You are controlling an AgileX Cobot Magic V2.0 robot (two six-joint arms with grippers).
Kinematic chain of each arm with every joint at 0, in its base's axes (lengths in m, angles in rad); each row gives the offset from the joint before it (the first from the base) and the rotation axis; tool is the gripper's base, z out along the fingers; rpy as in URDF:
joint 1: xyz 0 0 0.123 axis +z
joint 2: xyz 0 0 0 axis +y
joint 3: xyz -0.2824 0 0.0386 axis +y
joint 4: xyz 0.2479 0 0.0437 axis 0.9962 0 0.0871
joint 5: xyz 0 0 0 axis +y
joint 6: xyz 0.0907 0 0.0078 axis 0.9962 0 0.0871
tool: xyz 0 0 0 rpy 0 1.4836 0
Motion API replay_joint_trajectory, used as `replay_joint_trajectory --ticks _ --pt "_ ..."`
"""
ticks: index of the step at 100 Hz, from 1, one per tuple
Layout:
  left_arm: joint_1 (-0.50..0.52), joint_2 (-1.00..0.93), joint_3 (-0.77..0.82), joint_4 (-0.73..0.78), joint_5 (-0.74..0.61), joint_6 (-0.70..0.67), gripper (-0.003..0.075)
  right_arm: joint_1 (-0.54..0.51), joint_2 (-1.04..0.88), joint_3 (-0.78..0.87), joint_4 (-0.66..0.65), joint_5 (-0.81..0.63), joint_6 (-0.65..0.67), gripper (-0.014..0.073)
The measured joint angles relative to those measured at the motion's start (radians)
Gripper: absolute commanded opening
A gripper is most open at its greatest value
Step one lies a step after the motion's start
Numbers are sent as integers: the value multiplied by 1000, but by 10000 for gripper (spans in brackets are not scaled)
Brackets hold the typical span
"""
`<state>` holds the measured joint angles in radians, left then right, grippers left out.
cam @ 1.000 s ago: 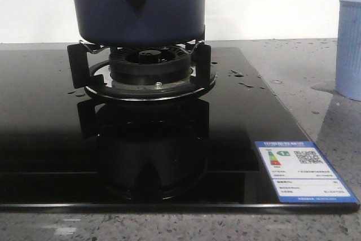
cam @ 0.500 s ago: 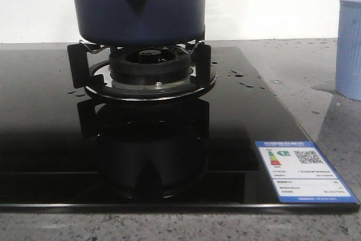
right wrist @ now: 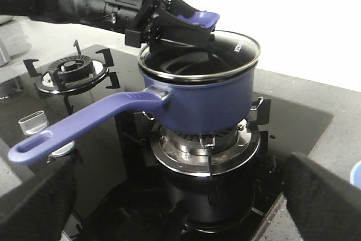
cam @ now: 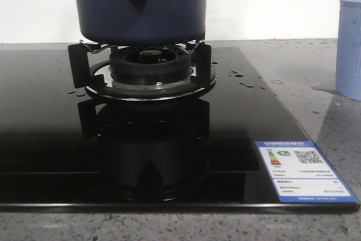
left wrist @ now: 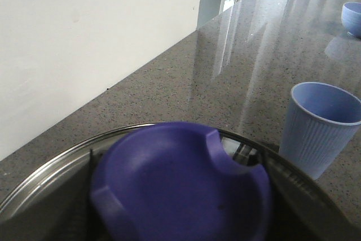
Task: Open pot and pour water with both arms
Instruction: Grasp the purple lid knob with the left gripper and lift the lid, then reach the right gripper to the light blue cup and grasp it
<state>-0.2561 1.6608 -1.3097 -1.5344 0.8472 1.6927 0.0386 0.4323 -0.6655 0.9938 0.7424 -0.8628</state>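
Lid [right wrist: 225, 46] flat, rim resting on the saucepan [right wrist: 203, 100].
Left gripper [right wrist: 180, 23] clamps its knob [left wrist: 180, 187]; loose grip could drop it. Right gripper [right wrist: 180, 207] spread, empty.

The pot [cam: 140, 5] sits a touch further right and slightly higher on the burner stand [cam: 141, 63] than a second ago.

Front camera sits low; all views share the pot [cam: 139, 7].

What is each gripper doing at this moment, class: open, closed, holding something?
Left gripper: closed on the lid knob.
Right gripper: open, holding nothing.
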Motion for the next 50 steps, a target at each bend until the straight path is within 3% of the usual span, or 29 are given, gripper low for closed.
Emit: replay_joint_trajectory --ticks 32,50 --pt "16 5 -18 -53 40 -9 294 0 0 0 0 -15 0 653" --pt "62 -70 -29 -85 51 -10 294 0 0 0 -38 -114 0 653"
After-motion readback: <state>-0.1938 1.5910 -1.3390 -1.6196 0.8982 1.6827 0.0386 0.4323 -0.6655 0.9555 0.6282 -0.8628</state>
